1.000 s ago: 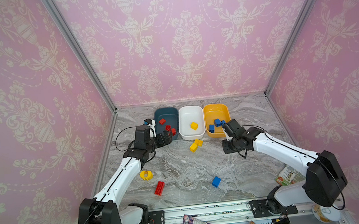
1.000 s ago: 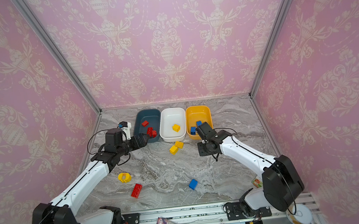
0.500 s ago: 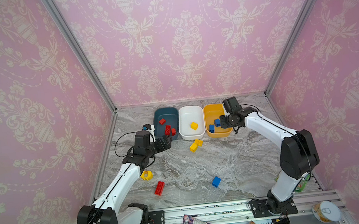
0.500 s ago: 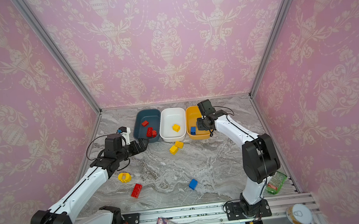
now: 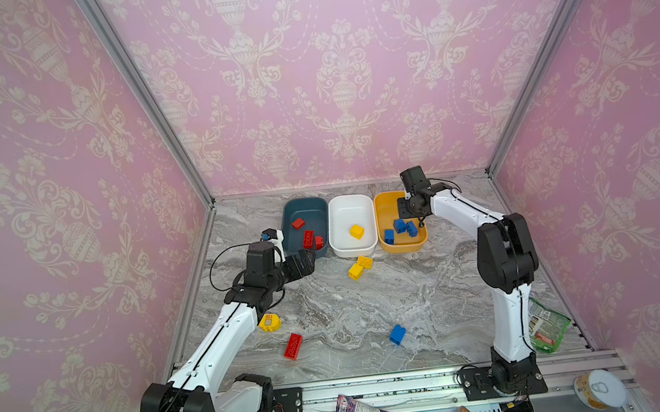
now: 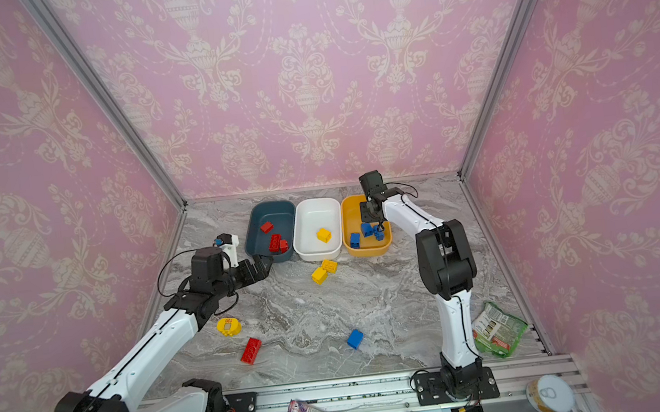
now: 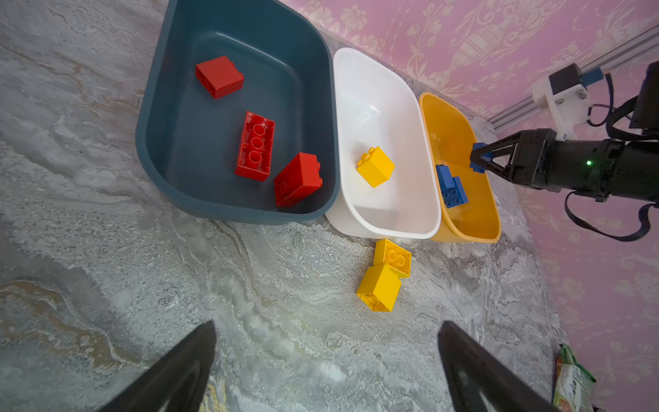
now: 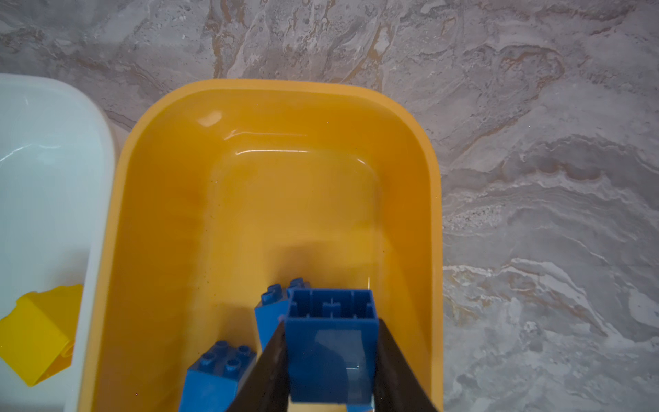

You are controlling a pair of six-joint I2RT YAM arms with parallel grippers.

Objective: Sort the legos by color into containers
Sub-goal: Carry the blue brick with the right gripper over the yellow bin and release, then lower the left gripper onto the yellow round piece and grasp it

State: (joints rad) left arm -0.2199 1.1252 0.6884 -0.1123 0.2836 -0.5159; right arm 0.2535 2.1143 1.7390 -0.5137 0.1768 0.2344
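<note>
Right gripper pinches a blue brick over the yellow tub by the worktop's back edge. Dropped onto the loose bricks below, it could bounce out. Left gripper gapes, empty.

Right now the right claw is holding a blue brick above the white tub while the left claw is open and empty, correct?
Not quite. The right claw grips the blue brick above the yellow-orange tub, not the white tub beside it; the right wrist view shows this. The left claw is open and empty, as you said.
</note>
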